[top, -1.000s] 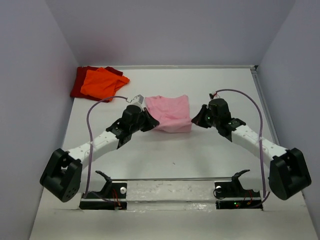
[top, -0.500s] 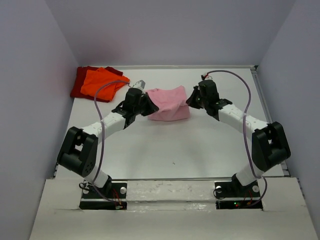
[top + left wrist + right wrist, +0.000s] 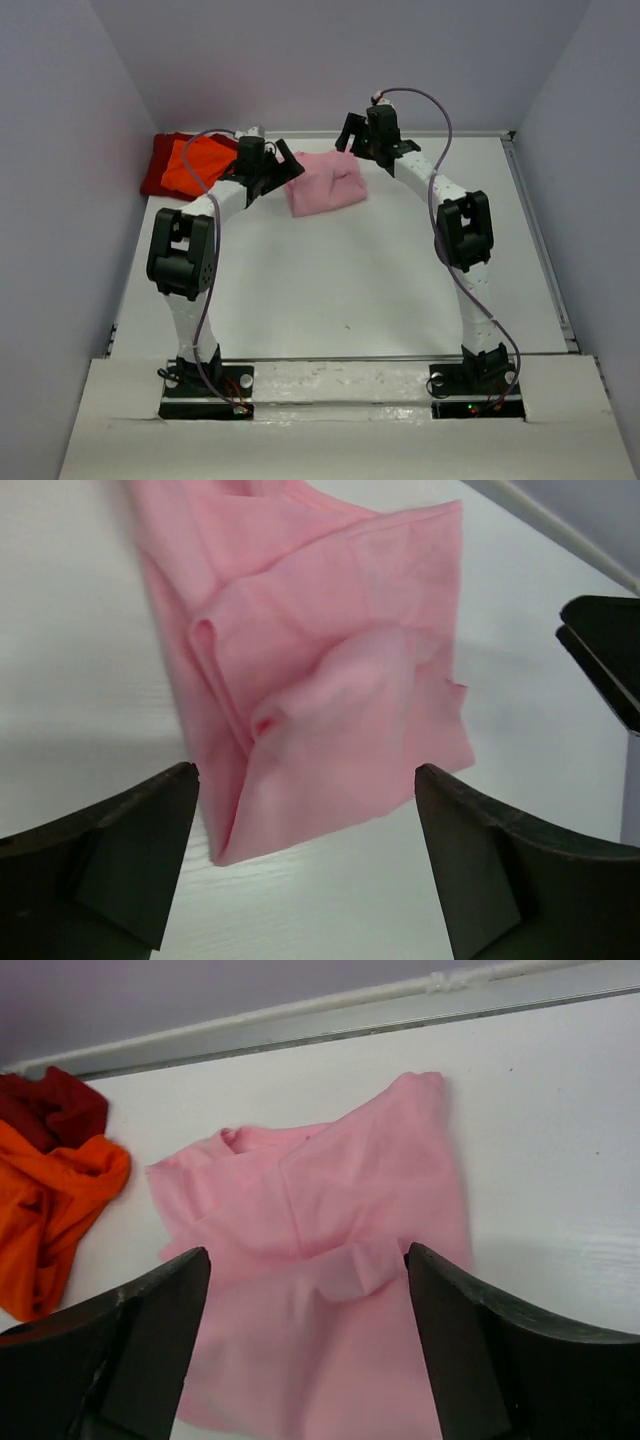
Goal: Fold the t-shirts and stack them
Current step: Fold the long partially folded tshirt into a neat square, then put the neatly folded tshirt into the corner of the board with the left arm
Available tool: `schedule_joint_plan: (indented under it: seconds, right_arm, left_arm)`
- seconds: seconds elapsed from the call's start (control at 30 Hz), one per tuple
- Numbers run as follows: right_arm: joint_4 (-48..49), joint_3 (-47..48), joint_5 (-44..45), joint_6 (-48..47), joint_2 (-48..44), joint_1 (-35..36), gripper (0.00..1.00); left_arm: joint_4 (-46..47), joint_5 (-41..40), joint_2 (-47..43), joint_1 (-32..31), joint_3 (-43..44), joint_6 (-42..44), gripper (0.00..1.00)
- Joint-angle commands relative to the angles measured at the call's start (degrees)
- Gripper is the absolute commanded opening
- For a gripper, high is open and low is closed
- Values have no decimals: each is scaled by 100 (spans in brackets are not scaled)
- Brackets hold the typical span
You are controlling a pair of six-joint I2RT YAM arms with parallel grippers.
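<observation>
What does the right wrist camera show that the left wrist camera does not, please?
Only the right wrist view shows the orange t-shirt, bunched against the dark red t-shirt at its left edge. Only the left wrist view shows a black part of the right arm at its right edge. Both show the pink t-shirt, loosely folded on the white table. In each view it is framed between open fingers that do not grip it: the right hand in one view and the left hand in the other.
</observation>
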Motion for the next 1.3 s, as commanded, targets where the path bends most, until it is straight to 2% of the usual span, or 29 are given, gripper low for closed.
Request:
schedule_joint_plan:
  seconds: [0.0,0.2,0.23,0.33,0.5,0.63,0.73,0.9,1.0,1.17,1.27]
  right_arm:
    - [-752,845,-113,-469,372,-145,88]
    - [-261,-286,-296,-689,-304,-145,89]
    - [-112,-837,-297,-724,-462,-145,89]
    - [354,-1473,-533,-820,-946,-145,89]
    - [267,-1405,-1086,-961,-956,-145,87]
    - [188,-1072,-1412,-926,-789,-93,86]
    - [109,-607,-1964,-882,-334,-92,86]
    - [3,53,-2361,-689,379,-92,86]
    - [-49,353,-2642,-487,810,-40,85]
    - [91,55,-2669,-294,978,13,84]
    - [240,-471,-2617,-276,899,13,84]
  left_arm:
    - [-407,-134,161,322,490,184,99]
    - [-365,42,-249,410,429,97,99]
    - [-390,103,-338,410,403,88,99]
    - [-548,323,-672,410,271,123,99]
    - [-995,578,-1137,401,227,351,99]
    - [-1128,728,-1595,402,-124,615,99]
    - [-1120,789,-1955,428,-432,746,99]
    - [-927,570,-2333,445,-801,835,99]
    - [-743,1042,-2343,524,-881,703,99]
    - [-663,1368,-2211,682,-890,571,99]
    - [-531,1475,-2246,762,-977,483,99]
